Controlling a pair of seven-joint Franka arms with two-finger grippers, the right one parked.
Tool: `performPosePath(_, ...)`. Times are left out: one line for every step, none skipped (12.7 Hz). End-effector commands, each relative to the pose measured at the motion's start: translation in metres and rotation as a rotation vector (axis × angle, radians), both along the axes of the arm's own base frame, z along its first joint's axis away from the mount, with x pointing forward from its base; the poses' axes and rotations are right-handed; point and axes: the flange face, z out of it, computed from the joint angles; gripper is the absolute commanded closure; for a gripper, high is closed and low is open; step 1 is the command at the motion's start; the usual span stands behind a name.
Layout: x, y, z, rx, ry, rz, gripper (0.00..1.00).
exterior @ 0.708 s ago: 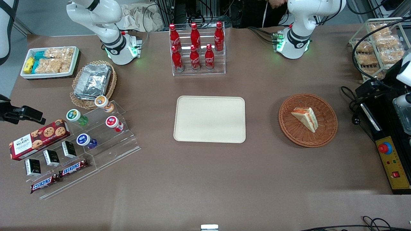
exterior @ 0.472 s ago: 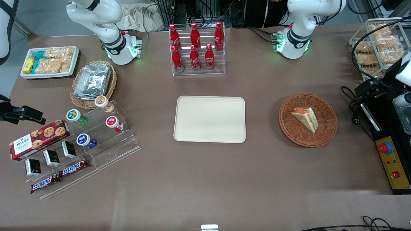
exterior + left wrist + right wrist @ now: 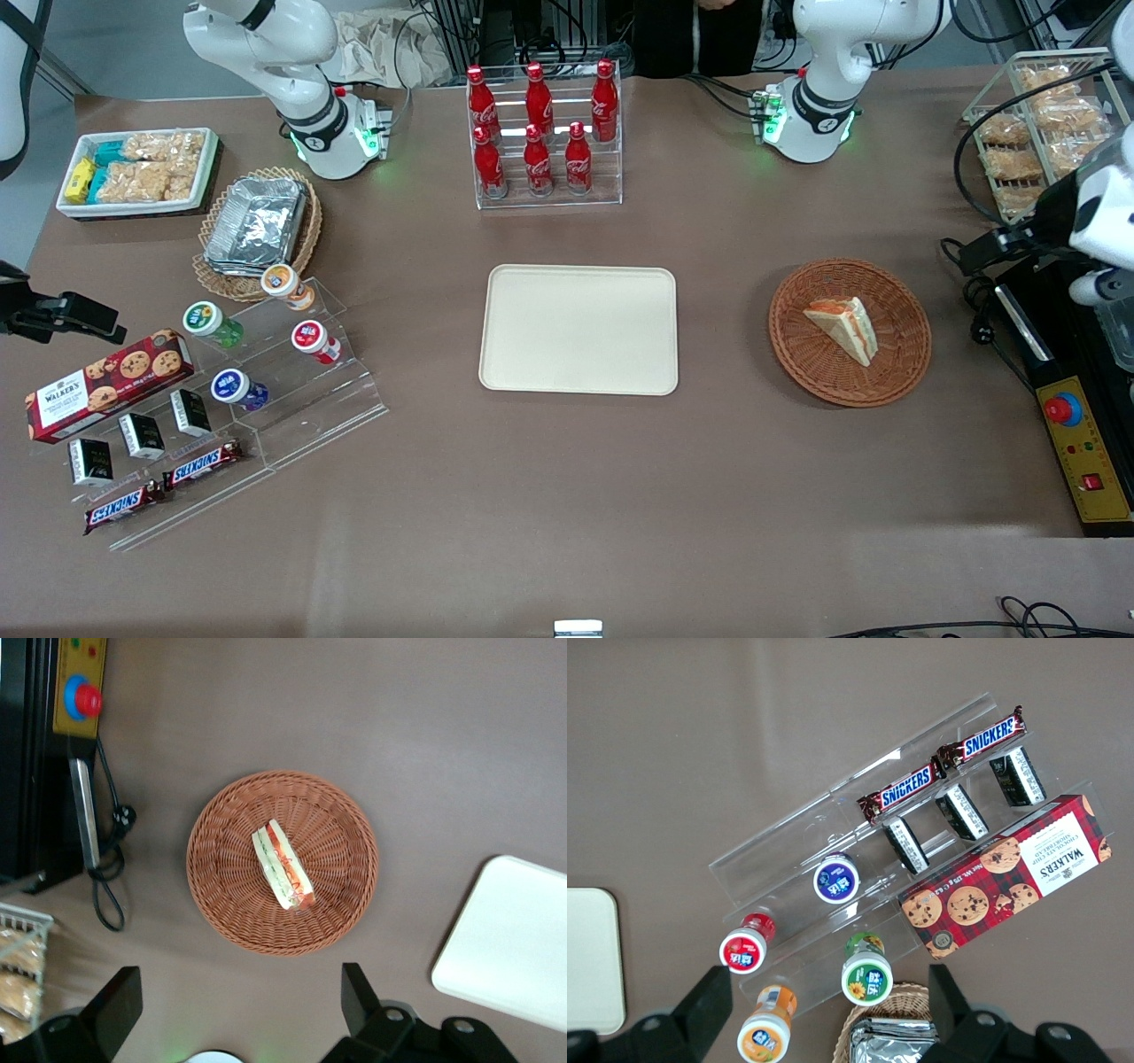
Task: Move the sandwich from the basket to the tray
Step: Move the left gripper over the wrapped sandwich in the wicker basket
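Our gripper [image 3: 239, 1005] hangs wide open and empty, high above the desk's working-arm end; sandwich [image 3: 283, 865] lies mid-basket [image 3: 221, 828], long axis slanted across our finger line, so we'd twist first.

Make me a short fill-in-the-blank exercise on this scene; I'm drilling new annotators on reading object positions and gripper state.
1. The sandwich lies in the ____.
2. The fingers of the gripper, which hangs high above the table near the woven holder, are ____.
3. The tray holds ____ food.
4. The rack nearest the tray, farther from the front camera, holds red ____.

Missing words: basket; open; no; bottles
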Motion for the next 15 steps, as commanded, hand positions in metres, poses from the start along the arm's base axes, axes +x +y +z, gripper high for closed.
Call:
performPosePath(-0.050, 0.000, -0.050, -0.012, -0.106, 0.215, 0.00)
performPosePath(-0.059, 0.000, -0.079, -0.013, -0.121, 0.316, 0.00)
performPosePath(-0.060, -0.002, -0.101, -0.008, -0.112, 0.366, 0.00)
performPosePath(-0.060, -0.005, -0.117, -0.005, -0.105, 0.382, 0.00)
performPosePath(-0.061, -0.005, -0.130, -0.006, -0.106, 0.394, 0.00)
performPosePath(-0.063, -0.005, -0.152, -0.004, -0.099, 0.404, 0.00)
performPosePath(-0.063, -0.005, -0.172, -0.004, -0.104, 0.442, 0.00)
performPosePath(-0.059, -0.008, -0.190, -0.004, -0.114, 0.504, 0.00)
performPosePath(-0.056, -0.017, -0.208, 0.001, -0.110, 0.527, 0.00)
performPosePath(-0.055, -0.023, -0.224, 0.005, -0.101, 0.523, 0.00)
performPosePath(-0.058, -0.023, -0.240, 0.007, -0.096, 0.526, 0.00)
performPosePath(-0.066, -0.022, -0.257, -0.001, -0.116, 0.532, 0.00)
performPosePath(-0.072, -0.020, -0.274, -0.009, -0.136, 0.541, 0.00)
performPosePath(-0.074, -0.018, -0.288, -0.010, -0.139, 0.544, 0.00)
performPosePath(-0.078, -0.018, -0.301, -0.007, -0.130, 0.543, 0.00)
